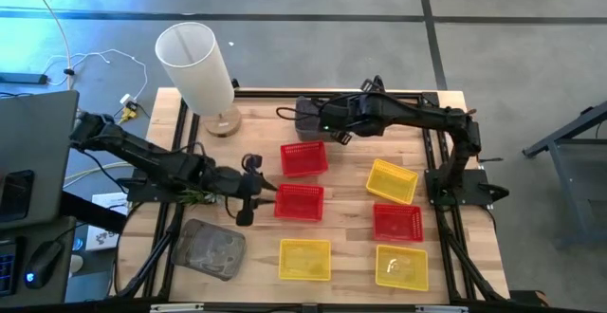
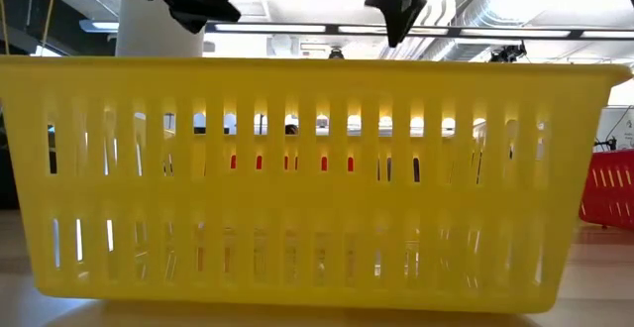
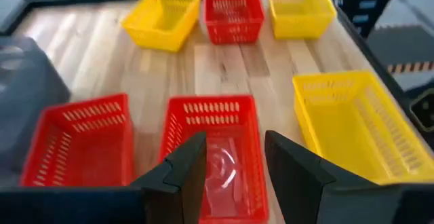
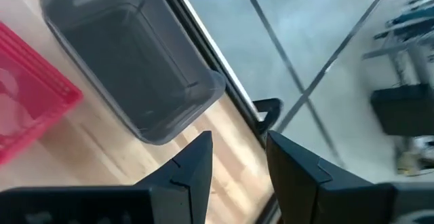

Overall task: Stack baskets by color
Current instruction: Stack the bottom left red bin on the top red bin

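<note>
Tall white cylinder on a round wooden base, upright at the far left corner of the wooden counter. Small green leafy clump near the counter's left edge. Laptop, mouse and loose cables off to the left, over grey floor.

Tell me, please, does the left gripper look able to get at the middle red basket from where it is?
Probably yes. The left gripper is open, well above the middle red basket, with nothing between them. That basket's near rim shows between the fingers in the left wrist view.
</note>
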Available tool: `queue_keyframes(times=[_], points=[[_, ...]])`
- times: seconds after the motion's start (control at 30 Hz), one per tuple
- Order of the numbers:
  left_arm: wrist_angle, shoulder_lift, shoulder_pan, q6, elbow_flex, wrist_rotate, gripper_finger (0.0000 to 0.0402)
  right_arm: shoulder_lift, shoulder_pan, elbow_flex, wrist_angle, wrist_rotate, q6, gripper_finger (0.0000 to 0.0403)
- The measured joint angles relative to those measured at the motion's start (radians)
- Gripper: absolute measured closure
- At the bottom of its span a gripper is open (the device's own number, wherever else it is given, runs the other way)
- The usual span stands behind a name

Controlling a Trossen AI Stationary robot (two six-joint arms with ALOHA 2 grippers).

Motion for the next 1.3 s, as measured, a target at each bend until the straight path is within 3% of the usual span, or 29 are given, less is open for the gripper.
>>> queue_keyframes(times=[0.33,1.3], points=[[0.005,0.140,-0.056,-0.096,0.011,-0.038,0.0266,-0.011,0.002,0.000,0.006,-0.113,0.089,0.0279],[0.122,0.413,-0.085,-0.106,0.010,-0.042,0.0266,-0.009,0.002,0.000,0.016,-0.110,0.127,0.0279]])
